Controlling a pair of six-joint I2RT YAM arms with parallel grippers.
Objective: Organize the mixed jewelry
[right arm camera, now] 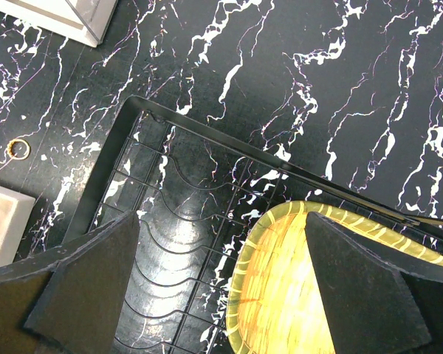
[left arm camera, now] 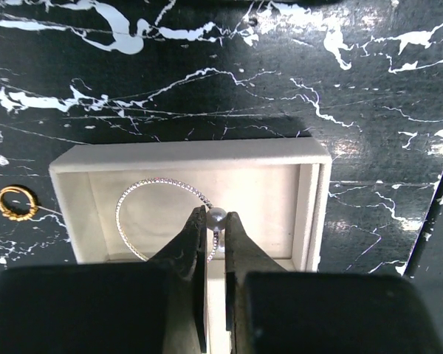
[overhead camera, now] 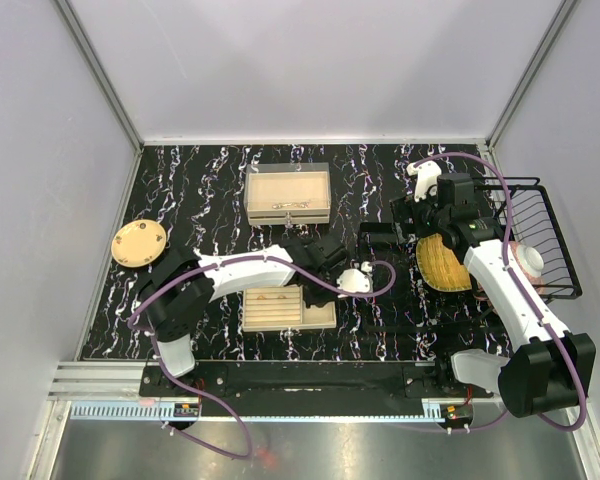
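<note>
The left hand (left arm camera: pixel 216 226) is clenched on a thin silver hoop (left arm camera: pixel 165 179), its 2 fingers pinching the hoop at the pale bead (left arm camera: pixel 216 216) on its rim. The hoop lies inside a small white box (left arm camera: pixel 316 193), its loop spreading from the bead toward the box's left wall (the part behind the fingers is hidden). A gold ring (left arm camera: pixel 17 203) lies on the black marbled counter (overhead camera: pixel 200 180) just outside that left wall, apart from the box.

Seen from above, a beige tray (overhead camera: pixel 288 177) sits beyond the white box and to its left, with a few small gold-brown pieces (overhead camera: pixel 285 205) along its near side. A 2nd beige tray (overhead camera: pixel 315 317) lies to the left of the box and slightly nearer the arm bases, holding more tiny pieces (overhead camera: pixel 270 296) too small to tell apart. A round tan disc (overhead camera: pixel 138 243) rests far to the left of the box.

The right hand (right arm camera: pixel 221 221) is released, its 2 fingers spread wide and holding nothing. It hangs to the right of the white box, over a black wire rack (right arm camera: pixel 170 221) and a yellow plate (right arm camera: pixel 288 295) whose edge covers part of the rack's grid.
</note>
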